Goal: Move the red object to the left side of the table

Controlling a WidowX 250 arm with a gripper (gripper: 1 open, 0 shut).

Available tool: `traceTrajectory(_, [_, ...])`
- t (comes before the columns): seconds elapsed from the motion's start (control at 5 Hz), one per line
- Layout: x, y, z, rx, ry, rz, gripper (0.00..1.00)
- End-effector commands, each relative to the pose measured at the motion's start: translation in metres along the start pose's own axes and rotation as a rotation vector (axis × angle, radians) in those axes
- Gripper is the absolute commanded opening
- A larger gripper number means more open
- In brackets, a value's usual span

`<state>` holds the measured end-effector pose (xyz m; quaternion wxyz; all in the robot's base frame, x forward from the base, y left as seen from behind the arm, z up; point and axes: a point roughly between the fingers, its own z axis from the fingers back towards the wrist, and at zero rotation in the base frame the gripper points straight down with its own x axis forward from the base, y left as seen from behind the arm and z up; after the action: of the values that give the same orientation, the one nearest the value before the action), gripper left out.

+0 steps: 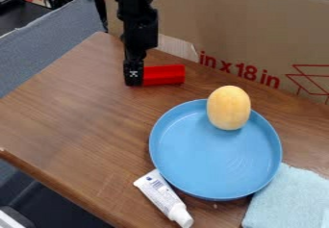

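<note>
A tube (164, 200), cloth (291, 202) and plate (216, 149) with a yellow egg (229, 108) lie nearer than the pincer (134, 74). The pincer points down at the red block's (164, 75) left end, seemingly to grasp it; its opening cannot be told. A box (244, 25) stands behind on the counter (77, 116).

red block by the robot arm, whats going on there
A single robot arm has its pincer lowered, pointing down, at the left end of the red object, which lies on the table near the cardboard box. Whether it grips the block yet is unclear. A yellow egg-shaped thing sits on the blue plate, untouched.
</note>
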<state>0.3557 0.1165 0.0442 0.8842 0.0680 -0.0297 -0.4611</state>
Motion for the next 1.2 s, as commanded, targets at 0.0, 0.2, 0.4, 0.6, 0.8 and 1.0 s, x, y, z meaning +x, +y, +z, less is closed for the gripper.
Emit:
traceTrajectory(0.0, [-0.003, 0.007, 0.016, 0.062, -0.035, 0.015, 0.00])
traceTrajectory(0.2, [-0.003, 0.010, 0.037, 0.054, -0.045, 0.029, 0.00])
traceTrajectory(0.4, [-0.004, 0.010, 0.055, 0.050, -0.067, 0.053, 0.00])
traceTrajectory(0.6, [-0.011, 0.008, 0.060, 0.052, -0.123, 0.072, 0.00])
traceTrajectory(0.8, [-0.016, -0.002, 0.054, 0.034, -0.151, 0.094, 0.00])
traceTrajectory(1.0, [-0.011, 0.008, 0.051, 0.018, -0.178, 0.105, 1.00])
